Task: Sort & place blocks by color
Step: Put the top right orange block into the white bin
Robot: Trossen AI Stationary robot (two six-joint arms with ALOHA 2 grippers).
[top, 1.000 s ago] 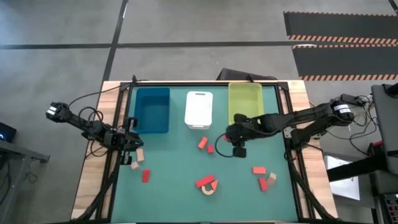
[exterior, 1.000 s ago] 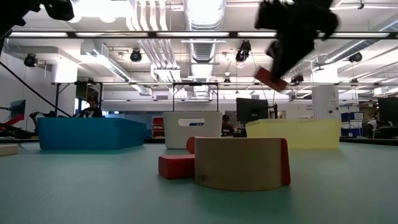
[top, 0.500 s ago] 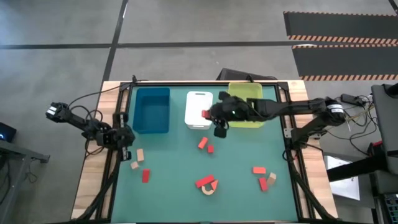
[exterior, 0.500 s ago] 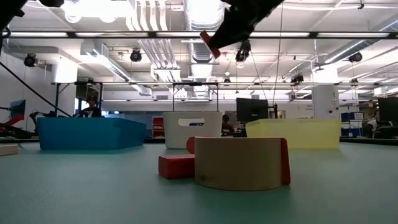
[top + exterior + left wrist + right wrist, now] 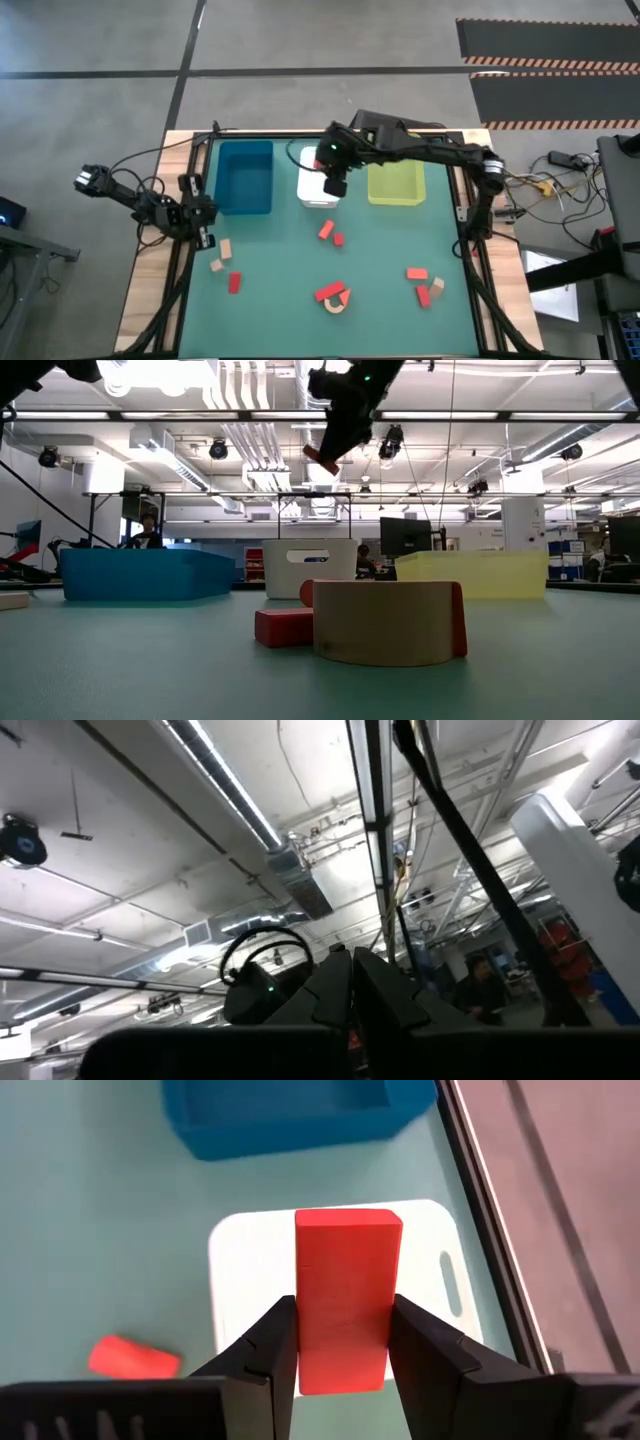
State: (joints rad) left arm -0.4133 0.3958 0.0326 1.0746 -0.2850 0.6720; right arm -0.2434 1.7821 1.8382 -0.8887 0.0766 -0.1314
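The fingers (image 5: 275,1345) of the right gripper (image 5: 340,1350) pinched a red brick (image 5: 345,1295) by its long sides, and we saw it held in the air above the white tray (image 5: 320,176), which stood between the blue tray (image 5: 245,178) on its left and the yellow-green tray (image 5: 394,168) on its right, all three at the far side of the tabletop (image 5: 280,280). From the low view we saw the same brick hanging high over the trays.

The left gripper (image 5: 200,214) waited at the left edge of the tabletop, just beside the blue tray, its fingers pressed together and holding nothing.

We counted the other blocks lying on the tabletop: two small red pieces (image 5: 330,234) near the middle, two tan blocks (image 5: 226,249) and a red block (image 5: 234,284) at the left, a red brick touching the tan arch (image 5: 336,301) at the near side, and a red and tan cluster (image 5: 427,287) at the right.
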